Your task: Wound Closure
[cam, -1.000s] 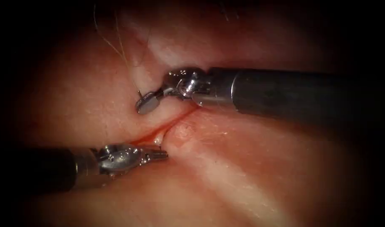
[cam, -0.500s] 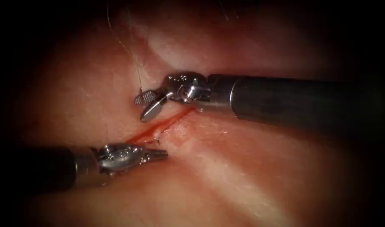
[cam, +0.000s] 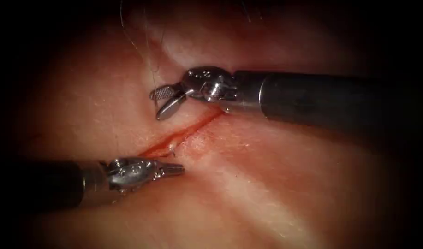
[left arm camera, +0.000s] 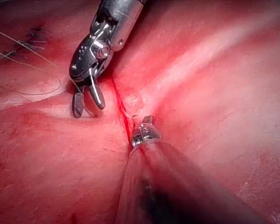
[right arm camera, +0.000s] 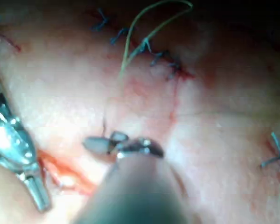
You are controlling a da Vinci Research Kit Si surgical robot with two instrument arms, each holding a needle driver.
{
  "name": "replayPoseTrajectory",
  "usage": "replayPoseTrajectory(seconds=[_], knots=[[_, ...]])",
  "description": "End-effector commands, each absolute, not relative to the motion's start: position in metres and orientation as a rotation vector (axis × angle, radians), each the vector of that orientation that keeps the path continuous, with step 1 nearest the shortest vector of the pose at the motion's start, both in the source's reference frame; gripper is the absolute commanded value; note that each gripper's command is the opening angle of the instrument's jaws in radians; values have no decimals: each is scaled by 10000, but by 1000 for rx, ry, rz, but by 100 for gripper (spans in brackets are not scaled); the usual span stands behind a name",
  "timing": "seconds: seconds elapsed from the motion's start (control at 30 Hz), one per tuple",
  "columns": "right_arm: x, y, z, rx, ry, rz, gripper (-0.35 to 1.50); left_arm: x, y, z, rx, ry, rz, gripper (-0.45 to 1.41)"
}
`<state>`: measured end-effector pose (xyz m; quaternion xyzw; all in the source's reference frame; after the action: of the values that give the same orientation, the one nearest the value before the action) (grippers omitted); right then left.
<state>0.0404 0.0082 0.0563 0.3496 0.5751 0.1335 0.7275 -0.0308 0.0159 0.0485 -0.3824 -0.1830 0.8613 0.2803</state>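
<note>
The cut (cam: 186, 133) runs slantwise across the tissue (cam: 276, 184), lined with red fluid. My right tool (cam: 157, 106) hovers just left of the cut's upper part, jaws open with a thin needle between them. A thin thread (cam: 144, 50) hangs down from above and leads into the needle, which reaches past the upper jaw to the lower jaw's tip. My left tool (cam: 180, 170) lies at the cut's lower end with its jaws together; I see nothing held in them. A small pale fleck (cam: 173, 150) sits in the cut just above its tip. The left wrist view shows the right tool (left arm camera: 87, 111) open beside the cut (left arm camera: 123, 114).
Finished blue stitches (right arm camera: 151, 53) close an upper stretch of the wound, with a loose thread loop (right arm camera: 154, 18) arching over them. More stitches (right arm camera: 277, 156) lie off to one side. Slack thread (left arm camera: 30, 91) curls on the tissue near dark knots (left arm camera: 32, 37).
The right tool's jaws, shut on the thread's end a second ago, have opened and let it go; the tool has lifted slightly up and right. The left tool has stayed put.
</note>
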Motion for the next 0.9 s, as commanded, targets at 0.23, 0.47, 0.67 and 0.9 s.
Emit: replayPoseTrajectory(seconds=[0.23,0.47,0.67,0.9], knots=[[417,90,565,772,1289,301,98,-314,157,492,-1027,-492,2309,-8],[413,91,564,854,1300,263,-35,-314,157,492,-1027,-491,2309,-8],[413,92,567,958,1248,310,-35,-314,156,493,-1024,-491,2312,-8],[411,84,575,1084,1156,348,-35,-313,156,493,-1024,-491,2313,-8]])
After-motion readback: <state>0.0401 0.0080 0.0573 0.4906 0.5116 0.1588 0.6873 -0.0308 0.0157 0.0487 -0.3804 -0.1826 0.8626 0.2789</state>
